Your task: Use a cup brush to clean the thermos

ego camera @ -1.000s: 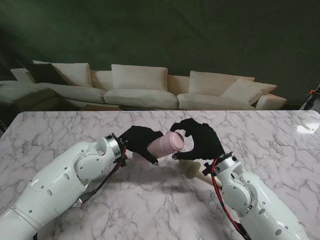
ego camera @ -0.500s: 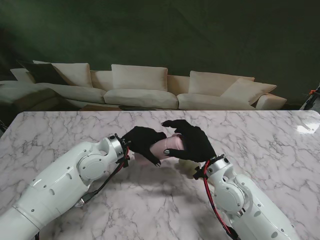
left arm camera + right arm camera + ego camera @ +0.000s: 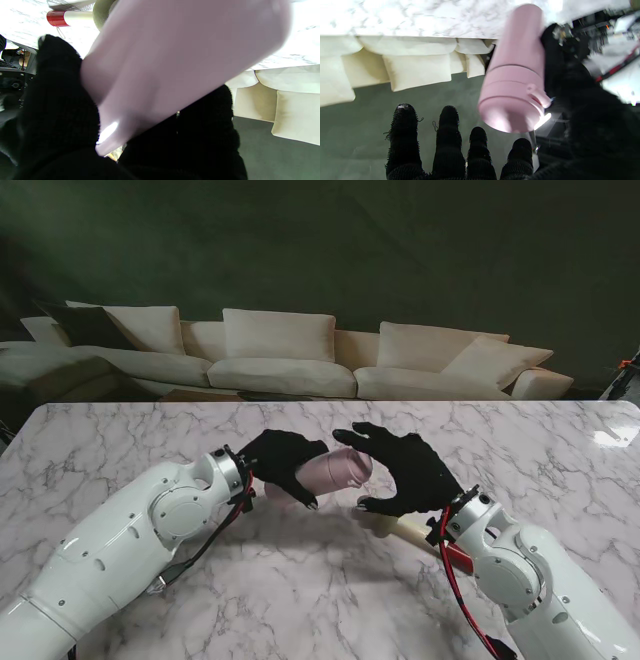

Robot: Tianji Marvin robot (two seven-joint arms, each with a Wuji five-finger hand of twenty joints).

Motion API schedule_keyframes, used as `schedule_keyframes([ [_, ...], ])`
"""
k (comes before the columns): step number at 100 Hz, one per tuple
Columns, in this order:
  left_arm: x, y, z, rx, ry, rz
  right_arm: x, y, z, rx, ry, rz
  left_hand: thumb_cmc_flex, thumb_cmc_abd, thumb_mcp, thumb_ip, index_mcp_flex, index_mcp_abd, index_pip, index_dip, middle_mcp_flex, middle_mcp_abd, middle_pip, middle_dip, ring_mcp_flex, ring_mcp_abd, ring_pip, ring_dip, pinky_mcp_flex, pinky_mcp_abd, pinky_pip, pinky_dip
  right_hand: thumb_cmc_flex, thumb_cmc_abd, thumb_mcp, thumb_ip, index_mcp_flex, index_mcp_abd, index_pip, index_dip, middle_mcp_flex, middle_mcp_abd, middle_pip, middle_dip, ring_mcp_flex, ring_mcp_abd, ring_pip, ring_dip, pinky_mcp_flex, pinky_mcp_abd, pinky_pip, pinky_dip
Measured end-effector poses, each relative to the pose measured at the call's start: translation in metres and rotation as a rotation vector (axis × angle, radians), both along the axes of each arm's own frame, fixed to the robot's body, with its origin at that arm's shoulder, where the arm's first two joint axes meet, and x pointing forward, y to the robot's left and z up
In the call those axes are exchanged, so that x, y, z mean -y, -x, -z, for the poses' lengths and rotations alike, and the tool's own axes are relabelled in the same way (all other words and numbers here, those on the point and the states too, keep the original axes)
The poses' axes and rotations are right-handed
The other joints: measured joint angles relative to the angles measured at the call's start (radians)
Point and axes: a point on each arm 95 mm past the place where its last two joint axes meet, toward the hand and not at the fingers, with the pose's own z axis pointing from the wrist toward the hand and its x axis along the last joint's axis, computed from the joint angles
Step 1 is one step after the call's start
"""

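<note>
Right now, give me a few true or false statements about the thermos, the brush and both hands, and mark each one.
1. The left hand holds the pink thermos off the table. True.
2. The thermos stands upright. False: it lies roughly sideways, lid end toward the right hand.
3. The right hand grips the brush. False: its fingers are spread, and the brush lies on the table.
4. The thermos lid is on. True.

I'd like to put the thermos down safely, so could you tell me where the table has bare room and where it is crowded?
Bare marble table spreads along the far edge by the sofa and across both far corners. It is crowded mid-table: the left robot hand holds the thermos aloft, the open right robot hand is beside it, and the cup brush lies underneath.
</note>
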Motion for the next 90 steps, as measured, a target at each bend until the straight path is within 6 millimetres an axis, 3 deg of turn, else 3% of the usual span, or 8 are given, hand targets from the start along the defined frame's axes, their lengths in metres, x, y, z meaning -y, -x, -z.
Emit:
schedule_keyframes([
  [12,-0.001,0.0,0.0,0.003,-0.002,0.004,0.006,-0.003,0.002,0.022,0.001,0.034,0.0,0.0,0.0,0.0,0.0,0.0,0.0,0.0,0.0,0.0,0.0,0.0,0.0,0.0,0.0,0.0,0.0,0.0,0.0,0.0,0.005,0.0,0.155,-0.026,0.025,-0.061,0.003,-0.02,0.0,-0.001,0.036,0.016,0.013,-0.013,0.002,0.0,0.018,-0.005,0.024,-0.001],
  [18,0.0,0.0,0.0,0.003,-0.003,0.005,0.007,-0.006,0.004,-0.009,-0.047,0.054,0.0,0.0,0.0,0.0,0.0,0.0,0.0,0.0,0.0,0.0,0.0,0.0,0.0,0.0,0.0,0.0,0.0,0.0,0.0,0.0,0.005,0.0,0.161,-0.051,0.025,-0.073,0.003,0.052,0.0,-0.001,0.061,0.024,0.025,-0.014,0.025,0.0,0.029,-0.01,0.034,-0.001],
  [30,0.001,0.001,0.0,0.001,-0.004,0.011,0.005,-0.013,0.011,0.028,-0.023,0.074,0.0,0.0,0.0,-0.001,0.0,0.0,0.0,0.0,0.0,0.0,0.0,0.0,0.0,0.0,0.0,0.0,0.0,0.0,0.0,0.0,-0.018,0.012,0.024,-0.073,0.02,-0.086,0.08,0.203,0.0,0.0,0.088,0.039,0.028,-0.023,0.062,0.017,0.032,-0.011,0.059,-0.001],
  [42,0.003,0.002,0.001,-0.001,-0.003,0.014,-0.001,-0.018,0.014,0.025,-0.02,0.078,0.0,0.0,0.0,-0.001,0.0,0.0,0.0,0.0,0.0,0.0,0.0,0.0,0.0,0.0,0.001,0.0,0.0,0.0,0.0,0.0,-0.034,0.033,-0.001,-0.073,0.02,-0.098,0.284,0.285,0.0,0.0,0.149,0.06,0.056,-0.025,0.099,0.048,0.047,-0.012,0.076,0.01],
  [55,0.003,0.001,0.001,-0.002,-0.001,0.014,-0.008,-0.021,0.018,0.033,-0.07,0.082,0.0,0.0,0.0,-0.001,0.0,0.001,0.0,0.005,0.0,0.0,0.0,0.0,0.0,0.0,0.001,-0.004,0.0,0.0,0.001,0.0,-0.089,0.054,-0.06,-0.073,0.036,-0.11,0.596,0.369,0.0,-0.001,0.372,0.142,0.089,-0.054,0.202,0.111,0.068,-0.025,0.105,0.04],
  [68,0.002,0.0,0.0,0.0,0.004,0.012,-0.011,-0.024,0.023,0.075,-0.122,0.101,0.0,0.0,0.0,-0.001,0.0,0.001,0.0,0.007,-0.001,0.0,0.0,0.0,0.0,0.0,0.001,-0.004,-0.001,0.0,0.001,0.0,-0.158,0.064,-0.166,-0.083,0.044,-0.102,0.793,0.453,0.032,-0.003,0.491,0.21,0.123,-0.075,0.329,0.18,0.074,-0.035,0.136,0.07],
  [75,0.003,0.0,0.0,-0.002,0.004,0.012,-0.015,-0.025,0.023,0.07,-0.133,0.11,0.0,0.0,0.0,-0.001,0.0,0.001,0.0,0.007,-0.001,0.0,0.0,0.0,0.0,0.0,0.001,-0.012,-0.001,0.0,0.001,0.0,-0.206,0.065,-0.203,-0.083,0.096,-0.081,0.851,0.488,0.057,-0.005,0.518,0.241,0.137,-0.084,0.367,0.2,0.075,-0.035,0.144,0.075],
  [90,0.004,0.001,0.004,-0.012,-0.001,0.017,-0.025,-0.028,0.023,0.044,-0.193,0.146,0.0,0.0,0.0,-0.001,0.0,0.001,0.0,0.011,-0.001,0.0,0.0,0.0,0.0,0.0,0.001,-0.019,-0.001,0.0,0.001,0.0,-0.321,0.106,-0.28,-0.105,0.356,0.07,0.975,0.524,0.177,-0.013,0.532,0.277,0.158,-0.085,0.411,0.214,0.073,-0.031,0.155,0.087],
])
